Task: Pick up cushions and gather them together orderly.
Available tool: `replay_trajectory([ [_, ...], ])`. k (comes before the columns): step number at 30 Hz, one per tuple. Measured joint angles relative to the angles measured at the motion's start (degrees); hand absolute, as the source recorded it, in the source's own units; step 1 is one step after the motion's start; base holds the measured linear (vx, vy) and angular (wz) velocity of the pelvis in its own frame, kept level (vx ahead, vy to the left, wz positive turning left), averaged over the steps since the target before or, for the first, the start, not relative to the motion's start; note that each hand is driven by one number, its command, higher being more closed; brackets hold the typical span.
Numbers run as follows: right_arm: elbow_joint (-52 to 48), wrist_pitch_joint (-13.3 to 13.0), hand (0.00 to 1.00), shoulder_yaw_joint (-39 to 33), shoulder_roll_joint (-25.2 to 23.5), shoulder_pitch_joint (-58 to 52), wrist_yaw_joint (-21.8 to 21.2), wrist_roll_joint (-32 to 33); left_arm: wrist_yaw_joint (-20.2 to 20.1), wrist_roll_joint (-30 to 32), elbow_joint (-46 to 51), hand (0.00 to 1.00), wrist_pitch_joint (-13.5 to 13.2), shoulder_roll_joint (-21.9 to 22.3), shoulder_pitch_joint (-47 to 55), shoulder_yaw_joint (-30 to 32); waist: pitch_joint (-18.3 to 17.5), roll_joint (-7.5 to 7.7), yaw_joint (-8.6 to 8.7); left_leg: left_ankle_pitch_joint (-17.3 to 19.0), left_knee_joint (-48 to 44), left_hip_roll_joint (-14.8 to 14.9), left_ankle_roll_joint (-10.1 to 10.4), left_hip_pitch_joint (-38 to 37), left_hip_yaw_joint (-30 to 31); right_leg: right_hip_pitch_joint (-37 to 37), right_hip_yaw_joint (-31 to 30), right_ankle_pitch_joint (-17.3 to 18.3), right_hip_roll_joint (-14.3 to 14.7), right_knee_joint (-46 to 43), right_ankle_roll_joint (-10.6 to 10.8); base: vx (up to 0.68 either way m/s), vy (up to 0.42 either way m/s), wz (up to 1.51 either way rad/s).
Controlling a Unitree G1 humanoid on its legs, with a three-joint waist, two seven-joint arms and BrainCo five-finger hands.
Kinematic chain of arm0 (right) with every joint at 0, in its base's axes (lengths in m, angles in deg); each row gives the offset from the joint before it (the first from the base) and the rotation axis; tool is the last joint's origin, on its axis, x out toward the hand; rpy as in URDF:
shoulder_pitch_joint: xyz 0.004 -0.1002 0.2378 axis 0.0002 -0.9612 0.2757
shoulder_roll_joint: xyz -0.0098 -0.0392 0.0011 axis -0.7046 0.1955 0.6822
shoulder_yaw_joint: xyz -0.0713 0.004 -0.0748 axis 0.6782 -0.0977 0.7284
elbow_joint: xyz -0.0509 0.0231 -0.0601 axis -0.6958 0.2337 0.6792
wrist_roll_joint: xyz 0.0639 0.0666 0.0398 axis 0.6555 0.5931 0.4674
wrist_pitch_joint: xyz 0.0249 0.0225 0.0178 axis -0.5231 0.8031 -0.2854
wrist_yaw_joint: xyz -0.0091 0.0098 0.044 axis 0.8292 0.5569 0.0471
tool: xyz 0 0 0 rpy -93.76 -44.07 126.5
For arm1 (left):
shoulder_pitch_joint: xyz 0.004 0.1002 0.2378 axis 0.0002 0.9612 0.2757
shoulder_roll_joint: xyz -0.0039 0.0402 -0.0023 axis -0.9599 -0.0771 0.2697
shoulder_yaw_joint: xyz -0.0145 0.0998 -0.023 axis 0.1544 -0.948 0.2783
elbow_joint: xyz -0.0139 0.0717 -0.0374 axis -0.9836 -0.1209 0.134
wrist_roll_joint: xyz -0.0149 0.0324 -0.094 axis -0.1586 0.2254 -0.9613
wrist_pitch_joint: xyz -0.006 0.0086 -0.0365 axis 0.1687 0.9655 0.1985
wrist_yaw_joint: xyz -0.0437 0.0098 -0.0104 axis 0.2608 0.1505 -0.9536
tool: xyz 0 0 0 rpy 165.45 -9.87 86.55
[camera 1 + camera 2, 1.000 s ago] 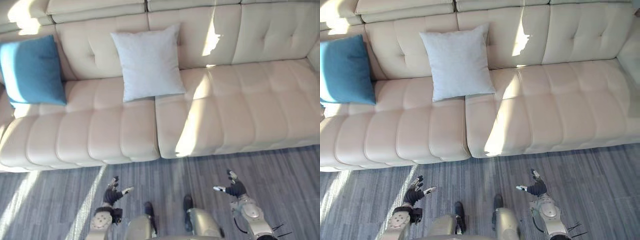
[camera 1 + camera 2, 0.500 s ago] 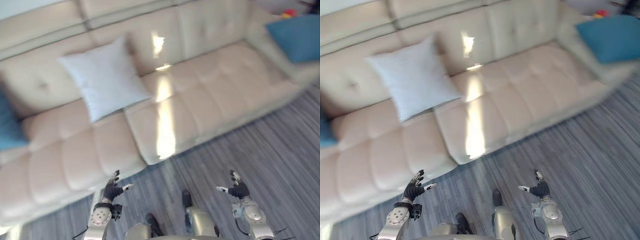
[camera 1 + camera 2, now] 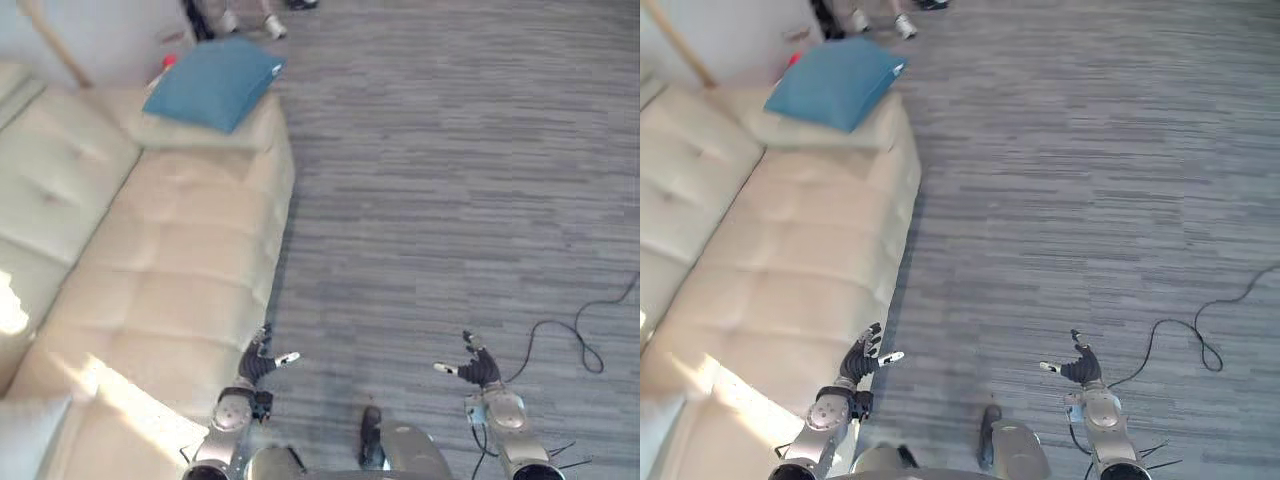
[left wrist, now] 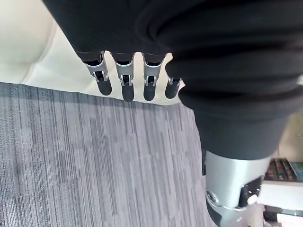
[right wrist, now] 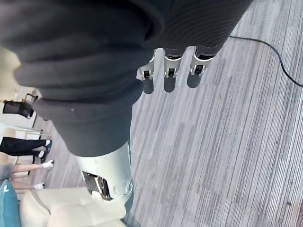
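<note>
Grey floor [image 3: 450, 180] flanks the sofa [image 3: 170, 260]; the blue cushion [image 3: 212, 68] lies at the sofa's far end. Your left hand [image 3: 262, 362] and right hand [image 3: 478, 368] hang spread, empty: walk closer before reaching.

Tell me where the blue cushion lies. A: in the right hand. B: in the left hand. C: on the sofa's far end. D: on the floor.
C: the blue cushion lies on the far end of the cream sofa, and the left hand and right hand are both open and empty.
</note>
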State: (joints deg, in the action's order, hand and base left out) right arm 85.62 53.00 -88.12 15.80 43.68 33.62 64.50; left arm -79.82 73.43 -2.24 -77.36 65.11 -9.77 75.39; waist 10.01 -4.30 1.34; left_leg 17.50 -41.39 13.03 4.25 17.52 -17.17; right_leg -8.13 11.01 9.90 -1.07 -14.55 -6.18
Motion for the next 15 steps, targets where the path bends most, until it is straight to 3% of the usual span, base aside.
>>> replay_trajectory([
  [3,0.11,-0.06,0.00,0.45,-0.34,-0.05,0.71,0.00,0.51,0.07,0.09,0.00,0.07,0.37,0.55,0.31,0.25,-0.45,-2.24,-4.16,17.27,-3.62,4.08,2.72,5.35,3.26,-1.33,0.73,-0.64,2.48,1.70,0.31,0.213,-0.69],
  [4,0.12,-0.06,0.00,0.38,-0.64,0.04,0.94,0.01,0.87,0.07,0.10,0.00,0.07,0.36,0.67,0.43,0.14,-1.00,-3.41,-8.58,22.45,-3.99,2.36,2.59,5.82,4.84,-2.07,1.70,-0.15,2.42,3.78,0.49,0.329,-0.88],
  [5,0.06,-0.09,0.00,0.78,-1.32,0.03,0.96,-0.01,1.35,0.05,0.11,0.00,0.13,0.19,1.20,1.13,-0.58,-0.57,-4.87,-11.81,21.17,-4.78,-0.41,1.54,6.13,5.95,-4.35,3.12,-0.57,1.64,5.98,0.54,0.345,-0.73],
  [6,0.02,-0.12,0.00,0.92,-1.53,0.05,0.94,-0.04,1.46,0.05,0.10,0.00,0.15,0.24,1.37,1.74,-1.05,0.41,-5.24,-11.24,19.82,-5.73,-1.42,1.88,6.40,6.18,-4.98,4.05,-1.55,0.86,7.29,0.44,0.238,-0.37],
  [7,0.08,-0.13,0.00,0.63,-1.84,-0.20,1.05,-0.08,1.51,0.05,0.10,0.00,0.19,0.24,1.37,2.23,-1.54,2.65,-4.88,-9.53,17.90,-7.81,-4.00,1.84,6.28,5.78,-4.68,6.86,-3.80,-2.91,9.13,0.54,0.227,0.09],
  [8,0.19,-0.06,0.00,0.26,-1.98,-0.10,1.07,-0.09,1.66,-0.17,-0.18,0.00,0.33,0.22,0.88,2.21,-1.43,4.64,-4.54,-6.80,16.52,-9.79,-5.31,1.02,5.85,1.80,-5.05,8.31,-6.90,-14.16,11.77,0.42,0.160,0.19],
  [9,0.20,-0.03,0.00,-0.03,-2.09,0.14,1.08,-0.09,1.66,-0.45,-0.20,0.00,0.41,0.26,0.65,2.02,-1.26,4.98,-4.19,-5.88,16.17,-10.53,-5.91,0.22,5.81,-0.47,-5.19,7.50,-8.16,-20.34,13.53,0.75,0.280,0.34],
  [10,0.23,0.06,0.00,-0.87,-3.02,0.40,1.22,-0.16,1.68,-0.47,-0.17,0.00,0.47,0.14,1.14,1.81,-1.11,5.19,-2.89,-4.39,16.31,-12.24,-7.49,-3.62,5.83,-4.82,-6.04,1.48,-11.25,-34.62,19.46,0.55,0.204,0.31],
  [11,0.26,0.14,0.00,-0.88,-3.34,0.46,1.32,-0.33,1.83,-0.51,-0.13,0.00,0.49,-0.10,1.51,1.65,-0.98,4.97,-2.29,-2.94,16.56,-12.72,-8.03,-6.69,5.88,-6.30,-5.61,0.34,-12.69,-40.66,18.54,0.80,0.252,0.25],
  [12,0.27,0.14,0.00,-0.88,-3.39,0.57,1.32,-0.43,1.96,-0.56,-0.10,0.00,0.53,-0.37,1.56,1.44,-0.88,4.68,-2.31,-1.62,17.54,-13.17,-8.32,-10.09,5.95,-7.35,-3.41,2.18,-14.29,-44.48,15.14,0.49,0.091,0.03],
  [15,0.76,0.13,0.00,-0.96,-3.08,3.47,1.32,-0.43,2.78,-2.27,1.85,0.00,0.43,-0.73,0.70,1.19,-0.66,2.56,-2.17,-0.92,24.25,-13.08,-8.41,-18.36,6.52,-12.84,5.90,6.73,-15.70,-39.92,8.65,0.58,0.055,-0.04],
])
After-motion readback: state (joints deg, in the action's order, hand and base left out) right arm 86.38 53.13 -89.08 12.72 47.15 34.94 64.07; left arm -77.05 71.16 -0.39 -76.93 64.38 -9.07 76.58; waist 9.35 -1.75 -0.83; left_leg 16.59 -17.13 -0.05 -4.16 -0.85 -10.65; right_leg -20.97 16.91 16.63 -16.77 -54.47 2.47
